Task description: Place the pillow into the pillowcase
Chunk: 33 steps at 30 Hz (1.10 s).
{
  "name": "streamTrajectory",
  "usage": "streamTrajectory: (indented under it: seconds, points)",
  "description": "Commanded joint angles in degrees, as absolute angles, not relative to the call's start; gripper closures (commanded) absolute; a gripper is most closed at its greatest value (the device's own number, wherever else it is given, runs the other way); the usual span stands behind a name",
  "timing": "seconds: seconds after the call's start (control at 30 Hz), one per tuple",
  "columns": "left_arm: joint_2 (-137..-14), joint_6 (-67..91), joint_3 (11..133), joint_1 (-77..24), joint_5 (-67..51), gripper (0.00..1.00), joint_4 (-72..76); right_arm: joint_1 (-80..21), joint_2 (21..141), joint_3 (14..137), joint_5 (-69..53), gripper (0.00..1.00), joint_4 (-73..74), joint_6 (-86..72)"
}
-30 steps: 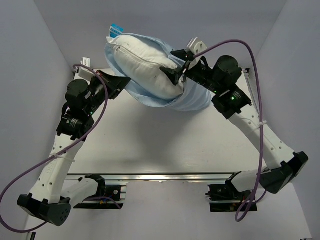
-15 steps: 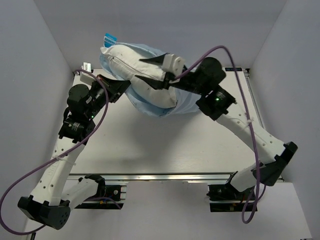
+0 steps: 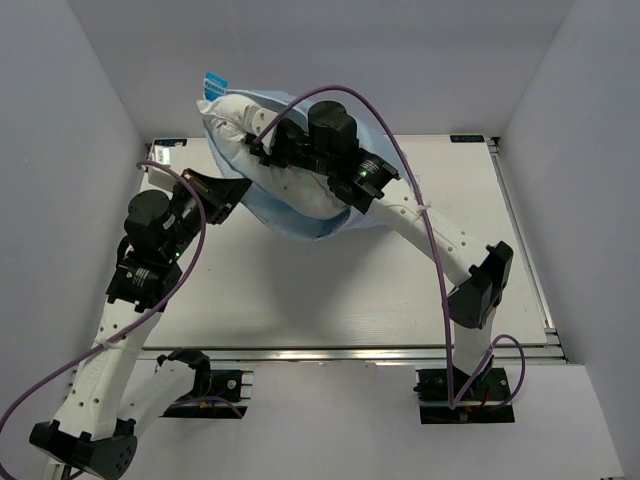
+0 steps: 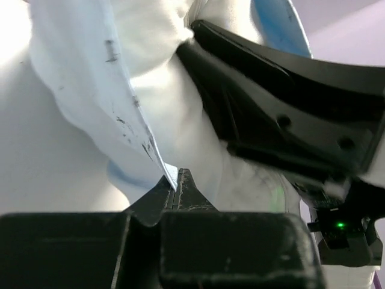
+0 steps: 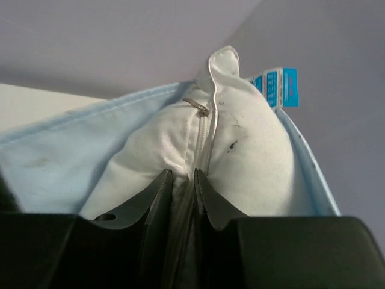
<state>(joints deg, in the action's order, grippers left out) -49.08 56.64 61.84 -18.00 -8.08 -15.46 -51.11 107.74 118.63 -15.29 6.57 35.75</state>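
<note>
The white pillow (image 3: 232, 120) sits partly inside the light blue pillowcase (image 3: 310, 218) at the table's back left, its zipper end sticking out. My left gripper (image 3: 243, 188) is shut on the pillowcase's open edge (image 4: 144, 144); in the left wrist view the jaws (image 4: 176, 180) pinch that thin blue hem. My right gripper (image 3: 256, 150) reaches over the bundle. In the right wrist view it (image 5: 182, 174) is shut on the pillow's (image 5: 246, 156) zipper seam, with blue pillowcase (image 5: 60, 156) around both sides.
A blue tag (image 3: 215, 82) sticks up at the pillow's far corner, close to the back wall. The right arm (image 4: 283, 108) lies across the bundle, near my left gripper. The white table (image 3: 350, 290) stretches in front and to the right.
The right arm swung left across the pillow and its jaws closed onto the zipper seam. The bundle shifted a little left. The left gripper kept its hold on the pillowcase.
</note>
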Motion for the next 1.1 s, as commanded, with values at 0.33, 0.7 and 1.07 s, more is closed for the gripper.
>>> streamTrajectory:
  seconds: [0.33, 0.7, 1.07]
  points:
    - [-40.7, 55.99, 78.83, -17.84, -1.76, 1.0, -24.42, -44.3, 110.74, 107.76, 3.51, 0.8, 17.93, 44.91]
    - [-36.65, 57.74, 79.45, -17.93, 2.02, 1.0, -26.64, -42.98, 113.37, 108.44, 4.48, 0.79, 20.82, 45.53]
    - [-36.57, 59.05, 70.2, -17.93, 2.11, 1.0, -27.62, -41.22, 108.31, 113.63, -18.63, 0.29, 33.63, 42.36]
